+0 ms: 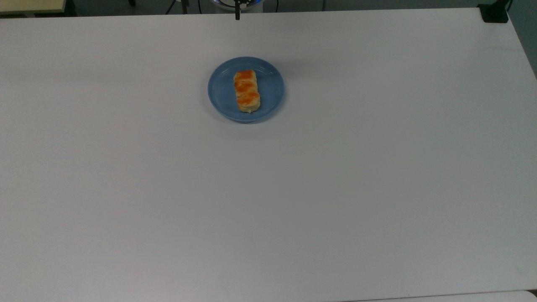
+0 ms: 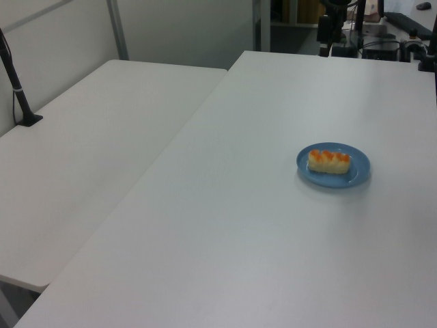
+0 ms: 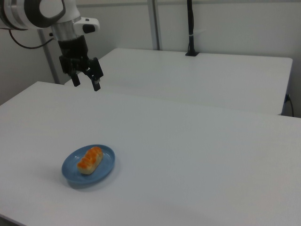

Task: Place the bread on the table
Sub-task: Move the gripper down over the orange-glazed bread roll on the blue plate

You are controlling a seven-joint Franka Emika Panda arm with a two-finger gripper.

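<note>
The bread (image 1: 246, 91), a pale-tan loaf with three orange-glazed bumps, lies on a round blue plate (image 1: 218, 90) toward the far middle of the white table (image 1: 335, 188). The left view shows the bread (image 2: 329, 161) on the plate (image 2: 362, 169) at the left view's right. In the right view the bread (image 3: 90, 159) and plate (image 3: 106, 161) sit at the lower left. My gripper (image 3: 87, 84) hangs open and empty in the air above the table's far edge, well away from the plate. One black fingertip (image 1: 237, 16) pokes in at the top view's upper edge.
A second white table (image 2: 102, 137) adjoins this one, also visible in the right view (image 3: 202, 75). A black clamped pole (image 3: 190, 28) stands on it. A black clamp (image 1: 495, 12) grips the table's far right corner in the top view.
</note>
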